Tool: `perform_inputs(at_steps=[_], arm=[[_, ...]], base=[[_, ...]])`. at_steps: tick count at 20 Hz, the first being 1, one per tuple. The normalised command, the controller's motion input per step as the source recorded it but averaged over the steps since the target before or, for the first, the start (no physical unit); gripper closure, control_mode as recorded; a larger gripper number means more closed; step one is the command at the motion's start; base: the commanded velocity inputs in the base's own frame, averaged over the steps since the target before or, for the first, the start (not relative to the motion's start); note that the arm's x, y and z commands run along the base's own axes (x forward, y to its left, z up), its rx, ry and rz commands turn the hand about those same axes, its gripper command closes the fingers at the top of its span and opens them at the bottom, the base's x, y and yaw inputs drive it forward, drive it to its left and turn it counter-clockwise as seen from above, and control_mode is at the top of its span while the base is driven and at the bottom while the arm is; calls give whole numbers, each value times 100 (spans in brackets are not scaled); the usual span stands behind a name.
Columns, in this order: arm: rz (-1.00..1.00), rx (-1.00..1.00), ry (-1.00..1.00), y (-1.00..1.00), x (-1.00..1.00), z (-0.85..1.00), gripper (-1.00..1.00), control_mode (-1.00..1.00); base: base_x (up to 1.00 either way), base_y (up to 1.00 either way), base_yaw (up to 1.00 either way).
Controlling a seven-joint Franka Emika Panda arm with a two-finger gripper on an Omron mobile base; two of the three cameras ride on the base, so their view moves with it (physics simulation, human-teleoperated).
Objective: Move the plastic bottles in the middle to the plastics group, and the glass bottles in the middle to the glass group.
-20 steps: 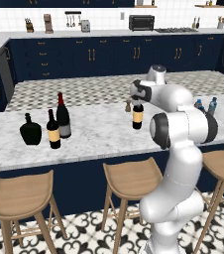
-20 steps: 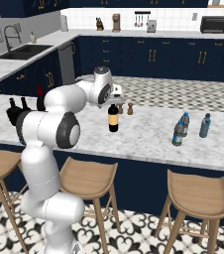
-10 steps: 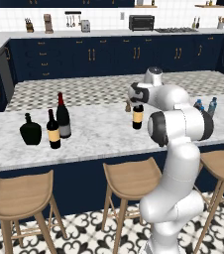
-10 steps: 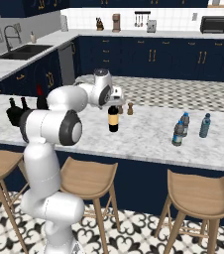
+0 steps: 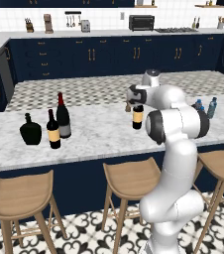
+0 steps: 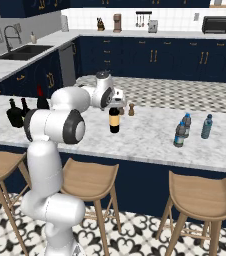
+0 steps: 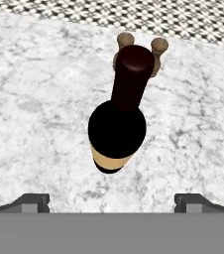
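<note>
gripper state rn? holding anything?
Gripper: open, holding nothing, poised above the yellow-label wine bottle.

No lettering, brand, number or sign can be read in any view. The yellow label on the short dark wine bottle point(image 5: 138, 116) on the marble counter is a plain band. The grey label on the tall red-capped wine bottle point(image 5: 63, 117) and the labels on the small bluish plastic water bottles point(image 6: 181, 133) are too small to make out.
</note>
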Motion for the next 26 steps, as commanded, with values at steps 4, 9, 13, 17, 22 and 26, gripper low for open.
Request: perform_inputs(at_steps=[4,9,13,17,22,26], arm=[[-2,1,0,0,23,-5,-100,-100],[0,0,0,0,11,-17,-100,-100],[0,1,0,0,9,-22,-100,-100],[0,2,0,0,7,-13,-100,-100],[-1,2,0,0,14,0,-100,-100],[-3,0,0,0,17,0,-100,-100]], base=[[0,0,0],[0,0,0],[0,0,0],[0,0,0],[0,0,0],[0,0,0]])
